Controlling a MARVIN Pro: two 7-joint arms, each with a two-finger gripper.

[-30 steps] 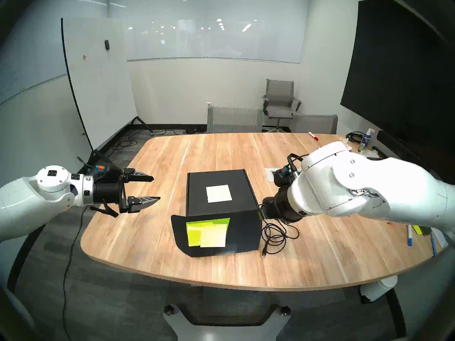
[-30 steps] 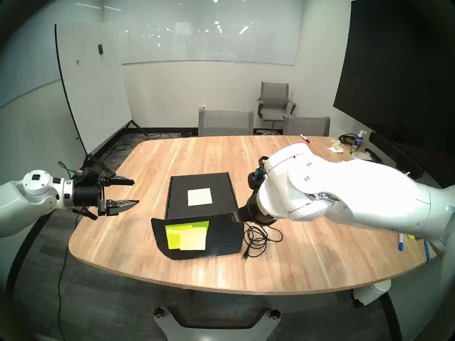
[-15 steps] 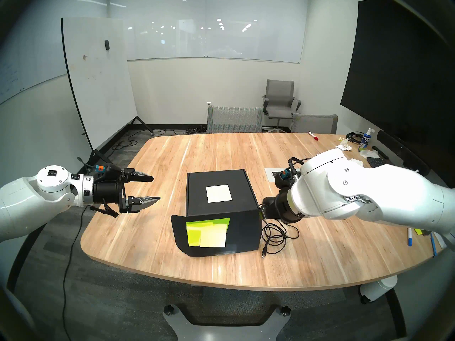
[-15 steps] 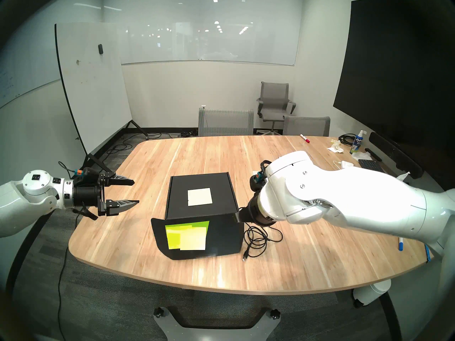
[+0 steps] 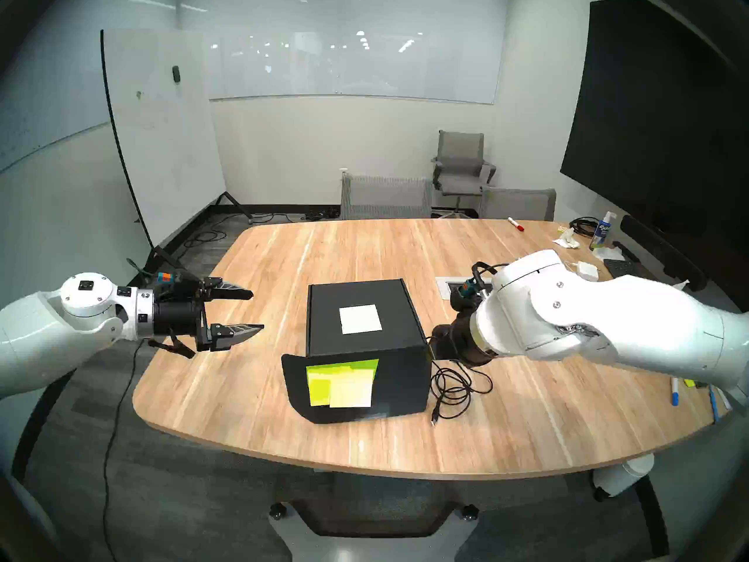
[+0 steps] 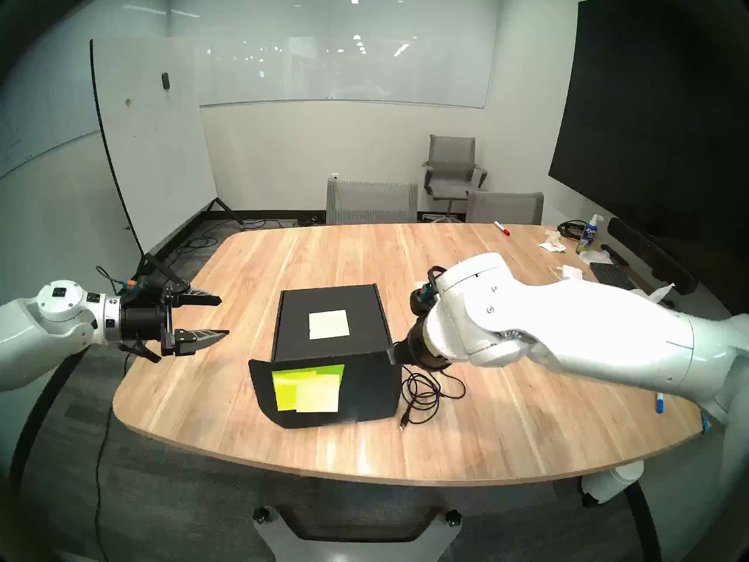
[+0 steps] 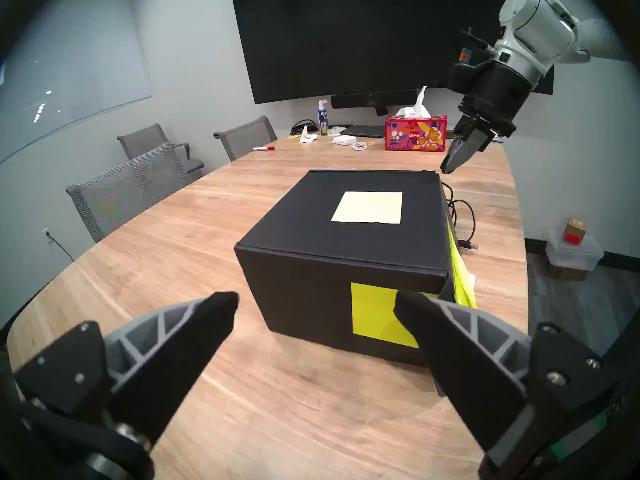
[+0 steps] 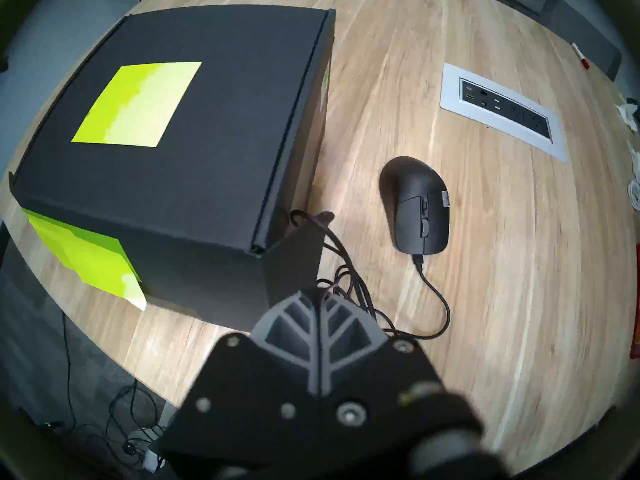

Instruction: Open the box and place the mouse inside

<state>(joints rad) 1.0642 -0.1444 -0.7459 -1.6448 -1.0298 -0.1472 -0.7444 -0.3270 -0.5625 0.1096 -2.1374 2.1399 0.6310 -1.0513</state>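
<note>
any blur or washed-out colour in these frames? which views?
Head views: right arm overexposed and slightly smeared, sticky note on the box bleached near white. Right wrist: that note reads saturated yellow-green with banding; shut right pincer soft. Left wrist: sharp, open left pincer crisp.

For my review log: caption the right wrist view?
Shut right gripper beside the closed box, mouse on table.

box [image 6: 332, 346]: closed, on table [image 6: 506, 427] | cable [image 6: 425, 395]: coiled beside it | left hand [image 6: 221, 318]: spread
</note>
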